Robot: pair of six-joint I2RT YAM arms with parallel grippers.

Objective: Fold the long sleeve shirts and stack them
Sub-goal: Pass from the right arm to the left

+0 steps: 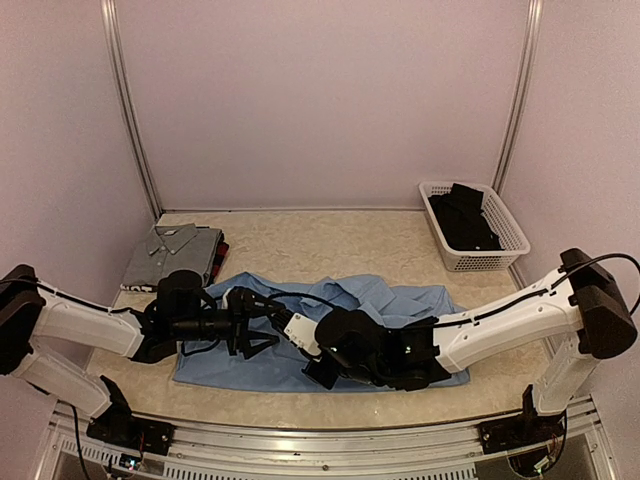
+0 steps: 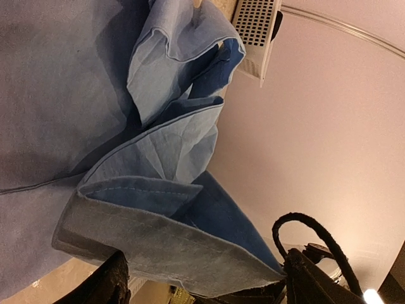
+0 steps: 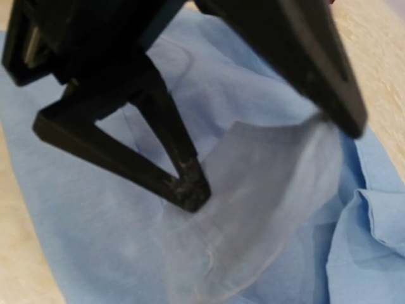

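Note:
The light blue shirt (image 1: 400,305) lies spread across the middle of the table. My right gripper (image 1: 292,326) reaches over it from the right. It is shut on a raised edge of the shirt (image 2: 183,38); its own fingertips do not show in the right wrist view, only pale blurred cloth (image 3: 253,215) close up. My left gripper (image 2: 205,285) is open, jaws wide on either side of a hanging fold (image 2: 171,240); its black fingers (image 3: 186,187) show in the right wrist view. The grey shirt (image 1: 175,250) lies folded at the back left on the red-and-black plaid one (image 1: 220,250).
A white mesh basket (image 1: 505,235) with dark cloth inside stands at the back right. Both arms meet low over the left half of the blue shirt. Walls close the table at the back and sides.

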